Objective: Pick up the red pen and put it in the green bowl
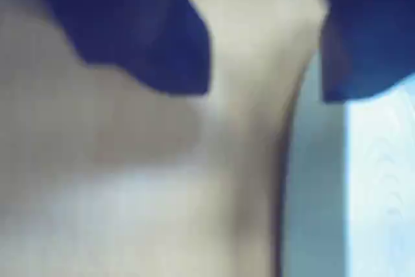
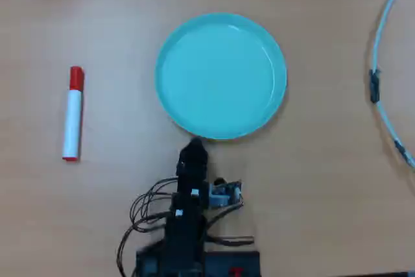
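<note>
Red pen [image 2: 72, 113]: white barrel, red cap, left of frame, on worktop [image 2: 324, 180]. Green bowl [image 2: 221, 75] upper centre, empty. Tool [image 1: 266, 95] jaws parted, holding nothing.

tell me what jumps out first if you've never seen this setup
In the overhead view, the big green bowl dominates the middle of the table, empty. The red pen lies well off to its left, cap pointing away from the arm. The dark arm sits at the bottom edge, its claw just short of the bowl's near rim.

Hobby desk, wooden tabletop [image 2: 324, 180], loose cable [image 2: 382, 63]
</note>
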Action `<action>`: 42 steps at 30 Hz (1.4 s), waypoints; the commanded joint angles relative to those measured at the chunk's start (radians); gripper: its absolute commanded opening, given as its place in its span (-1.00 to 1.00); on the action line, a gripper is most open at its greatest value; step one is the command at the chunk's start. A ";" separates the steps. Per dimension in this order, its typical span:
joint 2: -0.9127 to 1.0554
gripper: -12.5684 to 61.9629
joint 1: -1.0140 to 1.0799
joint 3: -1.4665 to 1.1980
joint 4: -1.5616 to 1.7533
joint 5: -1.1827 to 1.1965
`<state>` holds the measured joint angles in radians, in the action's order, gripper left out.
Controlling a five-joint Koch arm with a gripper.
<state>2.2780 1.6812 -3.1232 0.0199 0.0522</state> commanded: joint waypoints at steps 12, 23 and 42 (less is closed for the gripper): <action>-0.345 -0.25 -0.267 0.792 -0.838 0.074; 0.015 -0.26 -0.268 0.393 -0.492 0.006; 0.095 -0.25 -0.345 0.629 -0.853 -0.198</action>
<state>2.2826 1.3637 -2.6185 -0.7317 -0.1243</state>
